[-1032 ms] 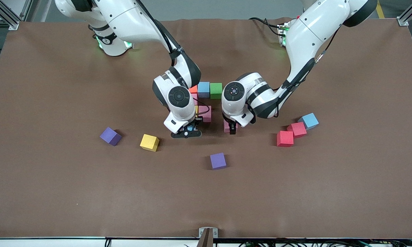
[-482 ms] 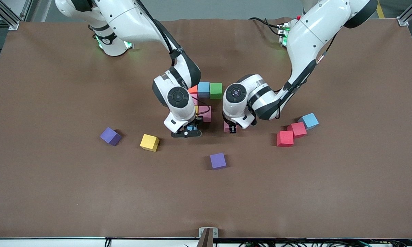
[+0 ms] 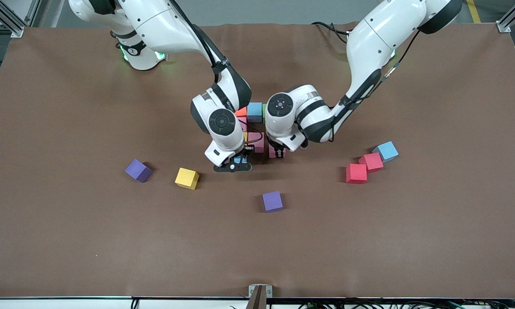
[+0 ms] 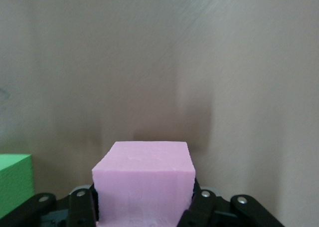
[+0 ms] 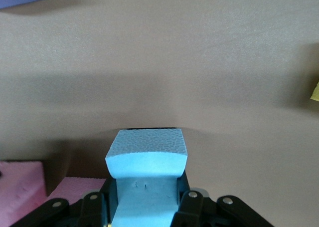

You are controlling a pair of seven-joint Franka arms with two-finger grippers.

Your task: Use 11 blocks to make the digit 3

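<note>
Between left fingers (image 4: 82,207): pink block (image 4: 144,182) | between right fingers (image 5: 92,207): blue block (image 5: 147,174)

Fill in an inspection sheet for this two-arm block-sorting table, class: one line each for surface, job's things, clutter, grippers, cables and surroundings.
Surface: brown mat, slightly wrinkled.
Job's things: partly built figure at mid-table, mostly hidden by the arms; loose cubes nearer the camera: two purple, one yellow; two red and a blue one toward the left arm's end.
Clutter: nothing seen.
Grippers: left gripper shut on a pink cube beside the figure; right gripper shut on a light blue cube at the figure's near edge.
Cables: black leads by the left arm's base.
Surroundings: metal frame posts at the corners.
</note>
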